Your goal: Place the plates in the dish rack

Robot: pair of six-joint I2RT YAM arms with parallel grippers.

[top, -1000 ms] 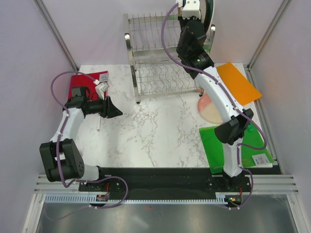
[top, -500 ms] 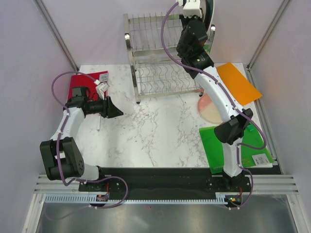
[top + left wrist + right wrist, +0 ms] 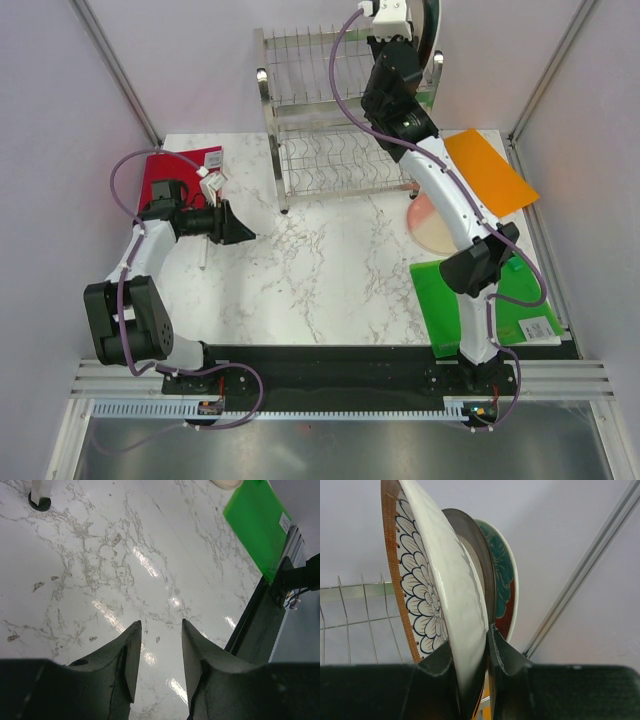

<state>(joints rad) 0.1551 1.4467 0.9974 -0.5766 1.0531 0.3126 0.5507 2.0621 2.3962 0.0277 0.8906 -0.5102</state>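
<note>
A white, grey-veined surface [image 3: 320, 270] carries three flat boards: a red board [image 3: 158, 170] at the far left, an orange board [image 3: 490, 170] askew at the far right, and a green board [image 3: 435, 310] near right. A small pale patch [image 3: 212, 158], possibly a label, sits on the red board's far corner.

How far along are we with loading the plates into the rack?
About halfway. The metal plate and the red plate look already upright at the right end of the dish rack. The right gripper, jaws shut on the brown petal plate, holds it beside them, not yet released. The pink plate lies flat on the table, still to load; the left gripper is open and empty.
</note>
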